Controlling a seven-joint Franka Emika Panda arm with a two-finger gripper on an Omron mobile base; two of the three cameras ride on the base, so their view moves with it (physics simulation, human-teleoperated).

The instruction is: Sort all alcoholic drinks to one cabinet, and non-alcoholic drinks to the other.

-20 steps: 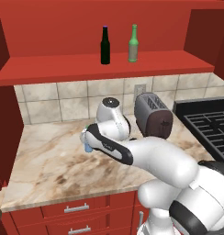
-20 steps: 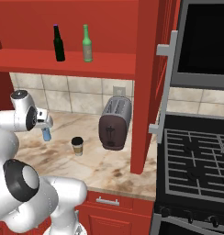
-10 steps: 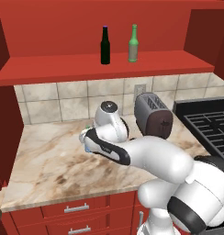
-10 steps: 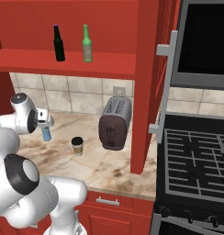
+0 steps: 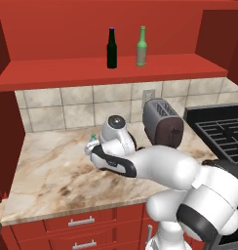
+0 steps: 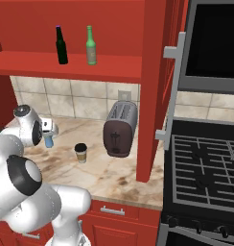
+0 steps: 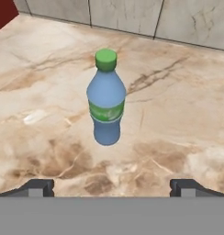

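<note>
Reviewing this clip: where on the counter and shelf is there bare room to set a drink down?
Free: marble counter left of the blue bottle; shelf left of the near-black bottle, right of the green bottle. Crowded: between the paper cup and toaster.

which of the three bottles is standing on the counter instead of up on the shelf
The blue plastic bottle with the green cap: it stands upright on the marble counter, while the black bottle and green bottle stand on the red shelf.

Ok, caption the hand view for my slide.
Open gripper faces the upright blue plastic bottle on the marble counter.
</note>
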